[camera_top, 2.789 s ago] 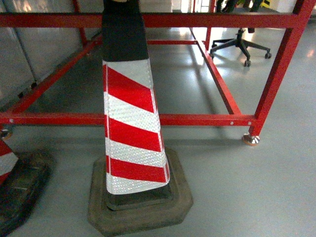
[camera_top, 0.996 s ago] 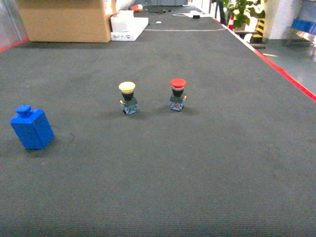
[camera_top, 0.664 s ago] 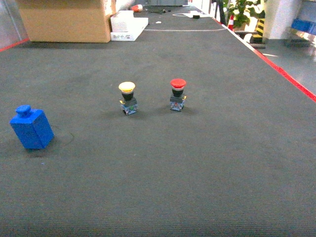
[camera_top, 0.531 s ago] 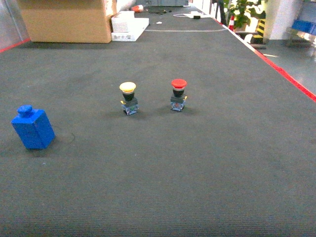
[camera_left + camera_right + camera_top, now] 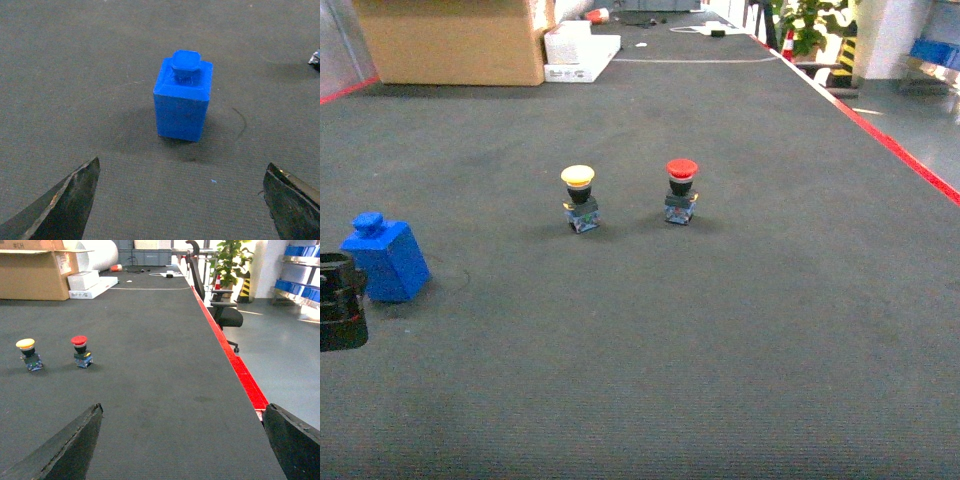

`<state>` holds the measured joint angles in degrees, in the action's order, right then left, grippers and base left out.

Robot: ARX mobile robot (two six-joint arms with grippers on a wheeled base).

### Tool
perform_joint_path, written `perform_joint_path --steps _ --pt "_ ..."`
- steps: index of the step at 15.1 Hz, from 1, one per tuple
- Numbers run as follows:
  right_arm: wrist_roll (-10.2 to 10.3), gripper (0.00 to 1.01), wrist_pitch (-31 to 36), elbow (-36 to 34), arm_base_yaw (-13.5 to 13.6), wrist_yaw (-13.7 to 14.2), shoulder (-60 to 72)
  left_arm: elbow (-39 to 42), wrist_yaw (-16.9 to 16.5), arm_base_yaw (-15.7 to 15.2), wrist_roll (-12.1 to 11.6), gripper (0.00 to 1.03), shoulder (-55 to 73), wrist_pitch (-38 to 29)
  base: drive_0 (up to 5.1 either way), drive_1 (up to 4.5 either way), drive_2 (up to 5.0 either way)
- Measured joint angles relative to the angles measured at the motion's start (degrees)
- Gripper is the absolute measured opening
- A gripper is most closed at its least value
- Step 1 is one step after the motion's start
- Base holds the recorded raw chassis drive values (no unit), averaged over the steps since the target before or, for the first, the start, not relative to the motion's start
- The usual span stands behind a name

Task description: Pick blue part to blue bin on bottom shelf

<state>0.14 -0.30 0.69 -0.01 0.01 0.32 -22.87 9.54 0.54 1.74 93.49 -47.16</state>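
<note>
At far left the left gripper (image 5: 182, 200) hangs with fingers spread wide, empty, just short of the blue part (image 5: 183, 97), a glossy square block with a stubby knob, upright on the dark ribbed mat (image 5: 720, 340); rightwards stand a yellow-capped button (image 5: 579, 197) and a red-capped button (image 5: 680, 190); the right gripper (image 5: 182, 440) seems equally wide, holding nothing.

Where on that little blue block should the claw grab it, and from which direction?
Probably across the flat side walls of the blue block, coming straight on from the left claw's side. The block stands upright, its body is wide and flat-sided, and the small knob on top looks too short to hold well.
</note>
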Motion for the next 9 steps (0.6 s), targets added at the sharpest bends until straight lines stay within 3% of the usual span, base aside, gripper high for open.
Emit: perform_joint_path --steps 9 --pt "0.0 0.98 0.0 0.0 0.0 -0.02 0.0 -16.39 0.5 -1.53 -0.24 0.98 18.25 2.6 0.0 0.0 0.0"
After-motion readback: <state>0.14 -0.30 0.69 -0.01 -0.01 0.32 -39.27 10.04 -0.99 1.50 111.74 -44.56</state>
